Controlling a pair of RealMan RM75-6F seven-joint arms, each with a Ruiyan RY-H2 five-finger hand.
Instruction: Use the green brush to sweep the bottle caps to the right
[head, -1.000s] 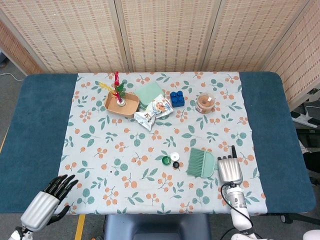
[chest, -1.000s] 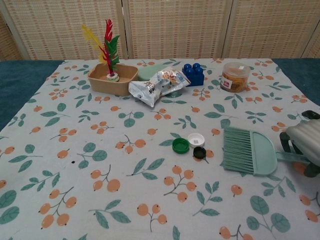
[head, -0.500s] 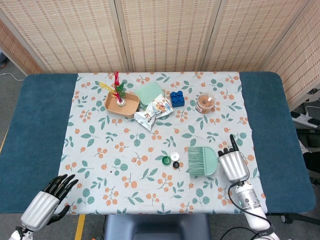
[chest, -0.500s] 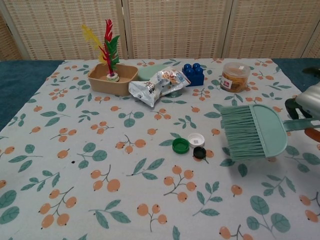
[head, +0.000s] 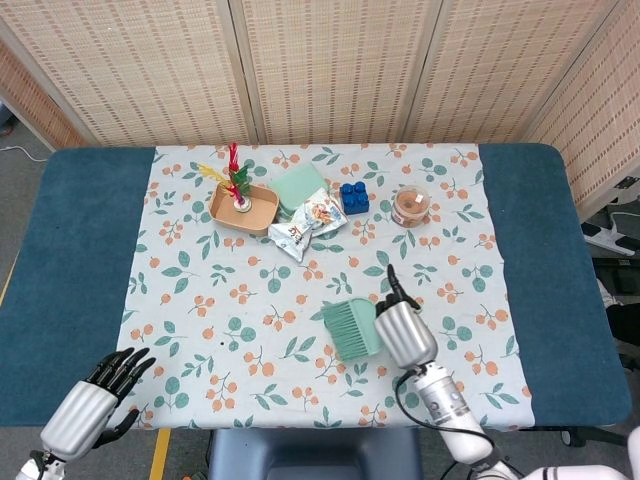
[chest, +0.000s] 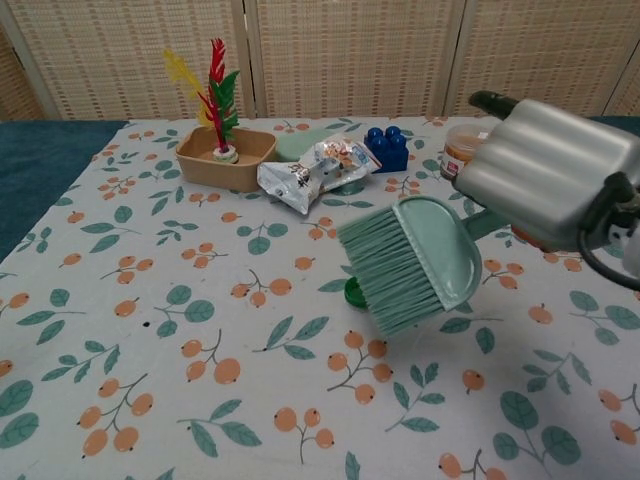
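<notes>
The right hand holds the brush by its handle, fingers wrapped around it, and carries it raised off the cloth with the bristles angled down and to the left. That pose makes sense for the task: to push the caps rightward, the bristles have to land on their left side, so the brush is carried over them first. In the chest view it hides most of the caps; only the edge of a green cap peeks out under the bristles, and in the head view the caps are covered entirely. They seem to sit near the cloth's middle, beneath the brush, not swept yet.

The left hand rests at the near left table corner, well apart from the action, holding nothing, fingers loosely extended.

Next the brush likely needs to come down just left of the caps
</notes>
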